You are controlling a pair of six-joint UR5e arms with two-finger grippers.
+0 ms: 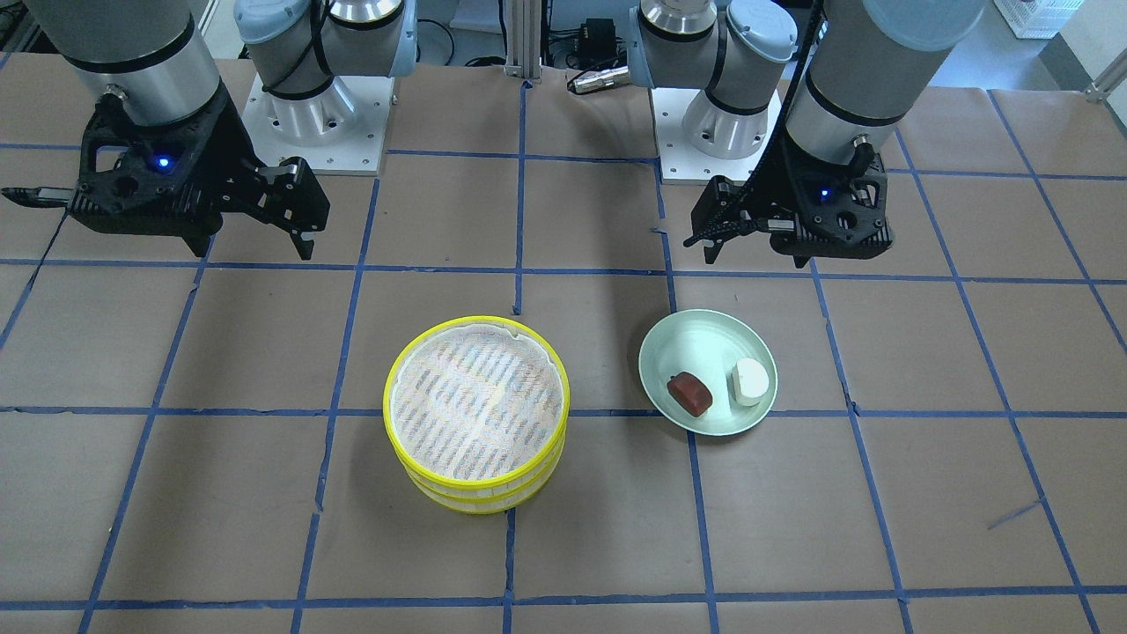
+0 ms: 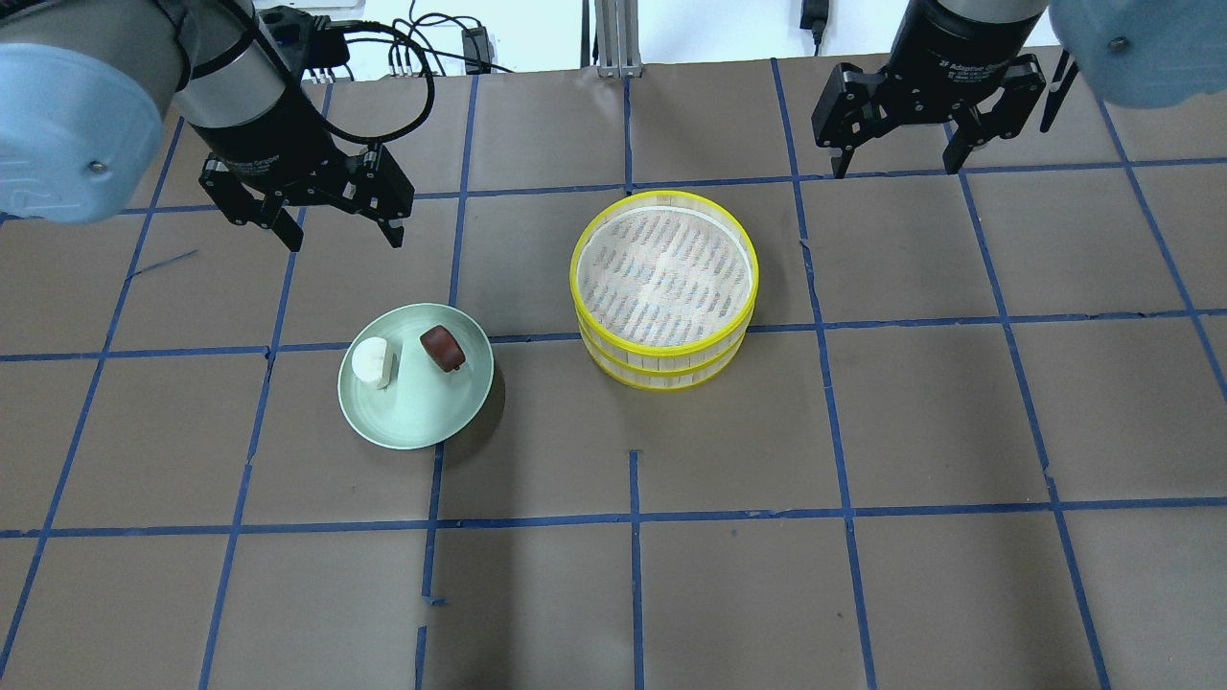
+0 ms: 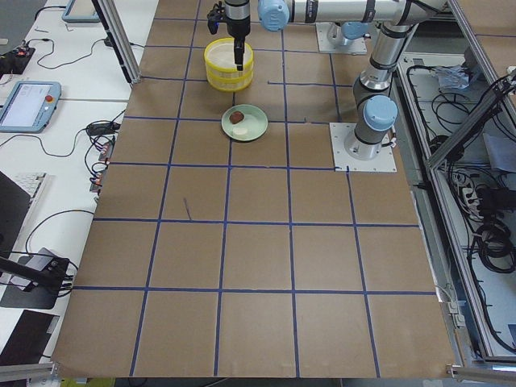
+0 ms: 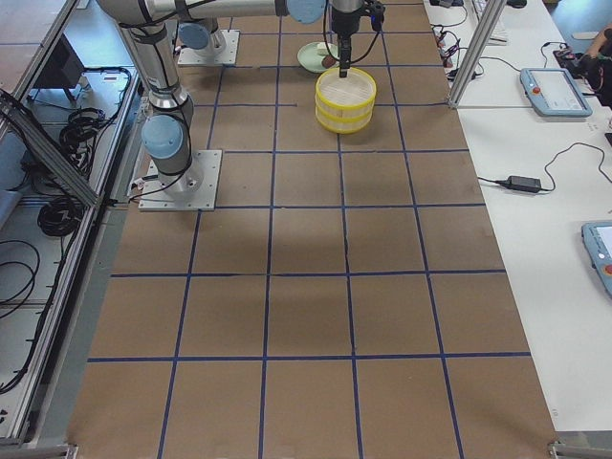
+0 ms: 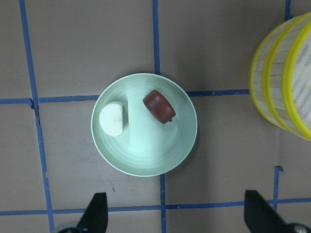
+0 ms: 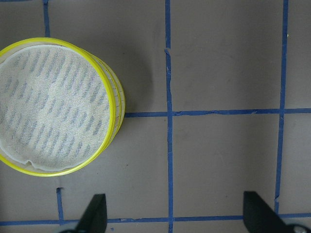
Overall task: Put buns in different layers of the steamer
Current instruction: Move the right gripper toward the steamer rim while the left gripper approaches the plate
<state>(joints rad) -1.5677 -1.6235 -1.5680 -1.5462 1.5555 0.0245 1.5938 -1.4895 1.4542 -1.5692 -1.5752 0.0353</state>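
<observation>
The two steamer layers are stacked at the table's middle, the top layer (image 2: 663, 266) on the lower layer (image 2: 661, 372), and the top mesh is bare. It also shows in the right wrist view (image 6: 53, 104). The white bun (image 2: 372, 362) and the reddish-brown bun (image 2: 442, 347) lie side by side on a pale green plate (image 2: 415, 412), to the steamer's left in the overhead view. My left gripper (image 2: 340, 230) is open and empty, raised above the table beyond the plate. My right gripper (image 2: 896, 168) is open and empty, raised beyond the steamer's right.
The table is brown paper with a blue tape grid (image 2: 633, 517). The two arm bases (image 1: 313, 114) stand at the robot's edge. Nothing else lies on the table.
</observation>
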